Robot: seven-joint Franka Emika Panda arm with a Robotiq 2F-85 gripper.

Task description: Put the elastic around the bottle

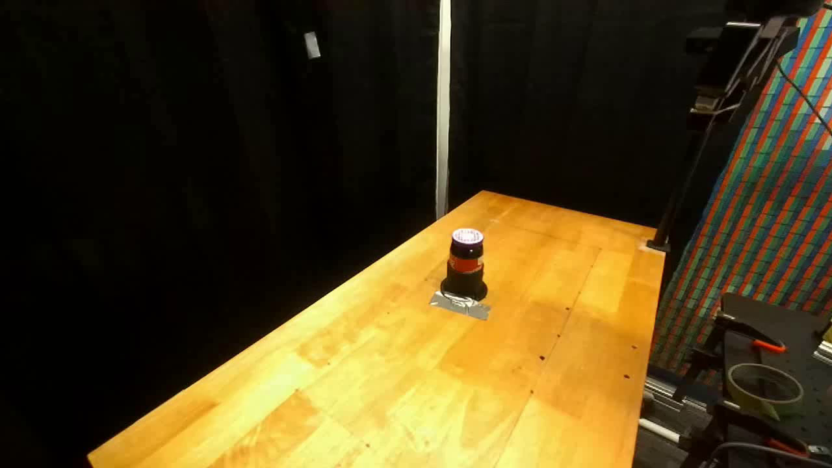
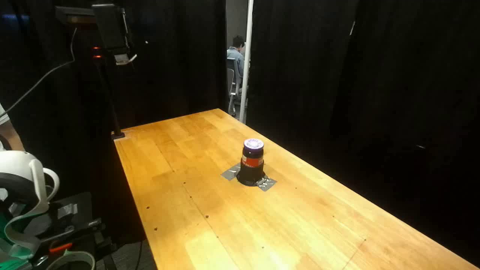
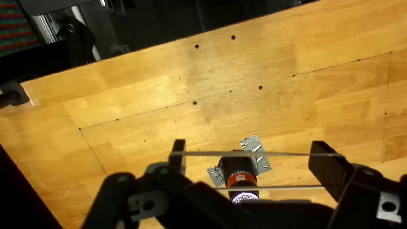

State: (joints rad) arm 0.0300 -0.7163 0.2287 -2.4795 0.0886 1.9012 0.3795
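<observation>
The bottle (image 1: 467,263) stands upright on the wooden table in both exterior views (image 2: 252,161). It is small and dark, with an orange-red band and a pale patterned cap top. Its lower part sits in a black round holder (image 2: 250,174). In the wrist view my gripper (image 3: 248,149) is open, its fingers wide apart. A thin pale elastic (image 3: 286,154) is stretched around both fingers as two nearly parallel strands. The bottle (image 3: 241,179) shows below, between the fingers, and the strands cross over it in the picture. Part of the cap is hidden by the gripper. The gripper is visible in both exterior views.
Grey tape (image 1: 460,305) fixes the holder to the table (image 1: 416,383). A black stand (image 2: 112,108) rises from a table corner. A black side shelf with a tape roll (image 1: 764,390) is beside the table. Black curtains hang around it.
</observation>
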